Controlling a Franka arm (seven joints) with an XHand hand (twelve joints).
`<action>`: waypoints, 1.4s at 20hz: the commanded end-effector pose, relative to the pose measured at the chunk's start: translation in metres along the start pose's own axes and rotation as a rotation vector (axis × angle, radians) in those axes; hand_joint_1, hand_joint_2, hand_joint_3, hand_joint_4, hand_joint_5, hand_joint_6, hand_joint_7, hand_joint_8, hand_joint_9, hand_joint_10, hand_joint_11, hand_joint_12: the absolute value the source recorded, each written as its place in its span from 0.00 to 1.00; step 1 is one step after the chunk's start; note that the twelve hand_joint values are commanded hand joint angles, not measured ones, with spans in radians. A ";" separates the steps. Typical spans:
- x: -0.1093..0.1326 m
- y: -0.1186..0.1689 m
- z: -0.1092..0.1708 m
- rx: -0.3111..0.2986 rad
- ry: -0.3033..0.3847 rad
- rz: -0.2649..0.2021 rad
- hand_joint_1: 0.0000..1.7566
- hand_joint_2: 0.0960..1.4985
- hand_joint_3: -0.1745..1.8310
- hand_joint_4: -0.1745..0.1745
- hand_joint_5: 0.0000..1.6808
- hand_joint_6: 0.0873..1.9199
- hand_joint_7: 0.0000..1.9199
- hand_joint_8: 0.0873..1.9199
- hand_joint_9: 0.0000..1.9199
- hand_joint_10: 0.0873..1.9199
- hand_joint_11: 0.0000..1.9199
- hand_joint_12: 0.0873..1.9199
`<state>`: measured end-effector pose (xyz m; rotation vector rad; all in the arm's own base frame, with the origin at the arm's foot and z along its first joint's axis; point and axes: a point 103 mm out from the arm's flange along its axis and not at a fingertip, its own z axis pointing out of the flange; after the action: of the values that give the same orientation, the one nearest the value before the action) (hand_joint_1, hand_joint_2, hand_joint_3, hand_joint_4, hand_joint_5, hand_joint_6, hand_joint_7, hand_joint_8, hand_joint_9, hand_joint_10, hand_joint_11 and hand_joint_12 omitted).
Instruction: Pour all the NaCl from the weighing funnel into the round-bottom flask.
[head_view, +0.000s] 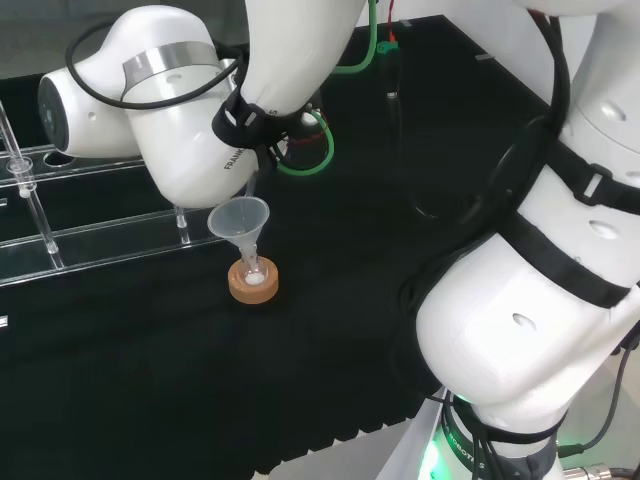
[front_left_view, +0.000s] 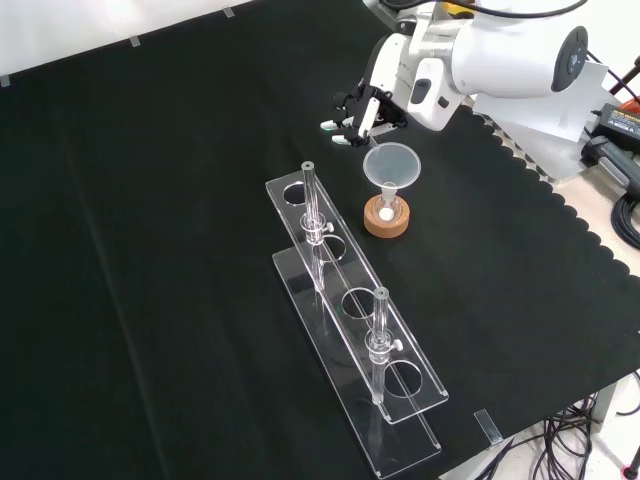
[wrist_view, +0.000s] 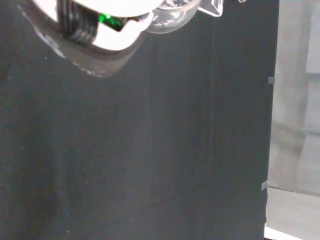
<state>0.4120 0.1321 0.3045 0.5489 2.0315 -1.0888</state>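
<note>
A clear plastic funnel (front_left_view: 390, 163) stands in the neck of a small round-bottom flask (front_left_view: 386, 209) on a cork ring (front_left_view: 386, 224). White powder lies in the flask's bottom (head_view: 256, 282). The same funnel (head_view: 239, 219) and cork ring (head_view: 252, 289) sit mid-cloth in the head view. The hand (front_left_view: 362, 108) hovers just beyond and above the funnel's rim in the front view, its fingers curled round a small clear weighing funnel. In the wrist view that weighing funnel (wrist_view: 172, 15) shows white grains clinging to its wall beside the blurred hand (wrist_view: 107, 12).
A clear plastic rack (front_left_view: 352, 312) with two upright posts runs from beside the flask toward the front view's bottom; it is at the left in the head view (head_view: 90, 240). Green cables (head_view: 305, 150) lie behind the arm. The cloth's wavy edge (front_left_view: 560, 205) runs along the front view's right.
</note>
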 end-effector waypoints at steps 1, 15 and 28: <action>0.003 0.001 -0.001 0.038 -0.020 0.010 0.64 0.45 0.29 1.00 0.91 0.00 0.88 0.00 0.57 0.03 0.00 0.71; -0.002 -0.003 -0.009 0.051 -0.061 0.002 0.64 0.45 0.30 1.00 0.90 0.00 0.88 0.00 0.58 0.03 0.00 0.71; 0.002 -0.001 -0.017 0.043 -0.121 -0.011 0.64 0.45 0.30 1.00 0.90 0.00 0.88 0.00 0.58 0.03 0.00 0.71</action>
<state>0.4028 0.1436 0.3113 0.4991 1.9241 -1.1474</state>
